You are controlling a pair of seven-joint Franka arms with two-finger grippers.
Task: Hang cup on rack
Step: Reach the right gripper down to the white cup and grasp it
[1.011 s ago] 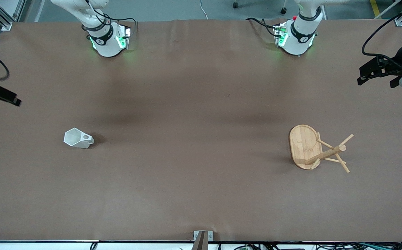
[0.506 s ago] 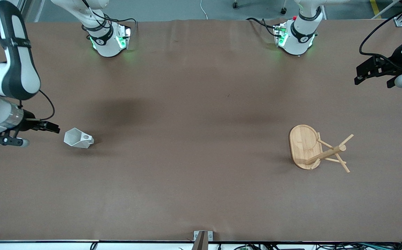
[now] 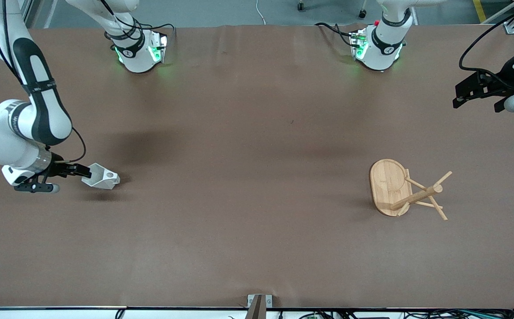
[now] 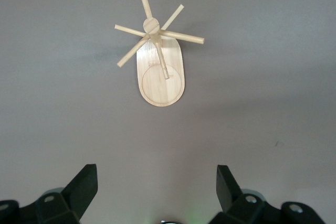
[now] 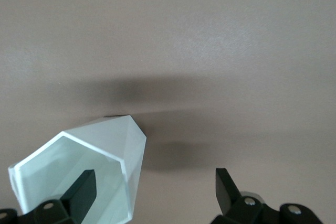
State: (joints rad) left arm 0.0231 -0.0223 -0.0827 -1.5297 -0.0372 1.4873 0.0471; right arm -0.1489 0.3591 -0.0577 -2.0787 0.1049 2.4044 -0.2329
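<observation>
White cup [image 3: 100,177] lies tipped on table [image 3: 248,133]; my right gripper [image 3: 81,170] spread wide at its rim, one finger [image 5: 83,190] inside. Left gripper [image 3: 478,95] waits, wide, with rack [image 3: 405,190] on the table nearer the front camera.

Bare table [image 3: 248,177] between cup [image 3: 101,177] and rack [image 3: 405,190]; right claw [image 3: 79,170] crowds cup rim.

This looks like a robot lab. Two white robot arms [image 3: 139,48] [image 3: 378,44] with green lights stand at 12 o'clock on a big brown table [image 3: 257,248]. Black cables [image 3: 474,44] hang at 2 o'clock, and a gray floor [image 3: 239,11] shows past the edge.
</observation>
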